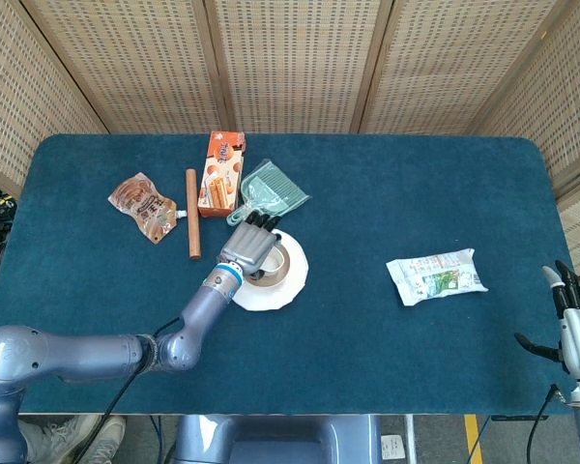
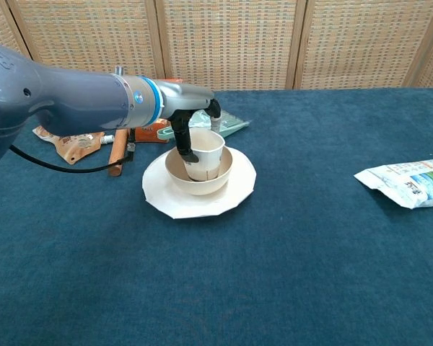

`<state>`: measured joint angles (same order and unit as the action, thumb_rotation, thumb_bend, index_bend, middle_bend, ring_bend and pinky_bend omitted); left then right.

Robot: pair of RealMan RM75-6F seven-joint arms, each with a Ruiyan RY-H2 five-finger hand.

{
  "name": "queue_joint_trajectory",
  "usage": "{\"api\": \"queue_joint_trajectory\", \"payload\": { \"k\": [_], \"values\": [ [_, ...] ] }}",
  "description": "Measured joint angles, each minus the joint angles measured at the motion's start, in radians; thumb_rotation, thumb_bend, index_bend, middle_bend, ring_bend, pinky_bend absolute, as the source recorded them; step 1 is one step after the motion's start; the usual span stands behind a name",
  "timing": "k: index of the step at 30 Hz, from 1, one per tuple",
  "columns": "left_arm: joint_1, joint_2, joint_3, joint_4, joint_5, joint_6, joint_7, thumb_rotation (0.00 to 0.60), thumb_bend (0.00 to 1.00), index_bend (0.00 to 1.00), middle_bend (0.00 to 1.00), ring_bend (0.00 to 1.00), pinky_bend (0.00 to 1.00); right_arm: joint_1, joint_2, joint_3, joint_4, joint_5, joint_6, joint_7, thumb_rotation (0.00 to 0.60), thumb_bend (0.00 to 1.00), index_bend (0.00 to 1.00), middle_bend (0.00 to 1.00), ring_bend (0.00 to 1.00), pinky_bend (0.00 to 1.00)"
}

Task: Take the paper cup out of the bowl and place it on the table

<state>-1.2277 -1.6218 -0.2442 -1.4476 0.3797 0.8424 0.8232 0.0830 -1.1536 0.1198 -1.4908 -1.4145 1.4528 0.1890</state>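
So the left hand [image 2: 191,122] is reaching in over the bowl [image 2: 209,180] with its fingers wrapping around the paper cup [image 2: 202,153], one dark finger running down the cup's near side, so it's gripping the cup while the cup is still sitting upright inside the bowl. The bowl is resting on a white plate [image 2: 169,198] a bit left of the table's middle. Just behind it, toward the far edge, a green dustpan [image 1: 275,188] is lying next to an orange snack box [image 1: 220,172], with a brown stick [image 1: 192,213] and a brownish pouch [image 1: 143,206] further out toward the far left corner. Over on the right half, a white and green bag [image 1: 435,275] is lying flat. The right hand [image 1: 578,324] is hanging off the table's right edge, fingers spread and holding nothing.
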Motion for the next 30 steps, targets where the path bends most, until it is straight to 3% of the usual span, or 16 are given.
{"api": "queue_joint_trajectory", "payload": {
  "k": [11, 18, 24, 30],
  "values": [
    [0.071, 0.18, 0.003, -0.218, 0.115, 0.098, -0.085, 0.6, 0.31, 0.39, 0.0, 0.0, 0.0, -0.007, 0.005, -0.003, -0.015, -0.014, 0.017, -0.01, 0.6, 0.13, 0.0, 0.0, 0.0, 0.0],
    [0.222, 0.321, 0.087, -0.366, 0.274, 0.173, -0.198, 0.6, 0.31, 0.39, 0.0, 0.0, 0.0, -0.007, 0.002, -0.01, -0.027, -0.034, 0.023, -0.023, 0.6, 0.13, 0.0, 0.0, 0.0, 0.0],
    [0.341, 0.347, 0.195, -0.373, 0.389, 0.198, -0.289, 0.6, 0.31, 0.38, 0.0, 0.0, 0.0, -0.003, -0.004, -0.02, -0.037, -0.046, 0.017, -0.04, 0.6, 0.13, 0.0, 0.0, 0.0, 0.0],
    [0.401, 0.3, 0.249, -0.284, 0.419, 0.195, -0.327, 0.6, 0.31, 0.36, 0.0, 0.0, 0.0, -0.005, -0.006, -0.03, -0.05, -0.075, 0.034, -0.054, 0.6, 0.13, 0.0, 0.0, 0.0, 0.0]
  ]
}}
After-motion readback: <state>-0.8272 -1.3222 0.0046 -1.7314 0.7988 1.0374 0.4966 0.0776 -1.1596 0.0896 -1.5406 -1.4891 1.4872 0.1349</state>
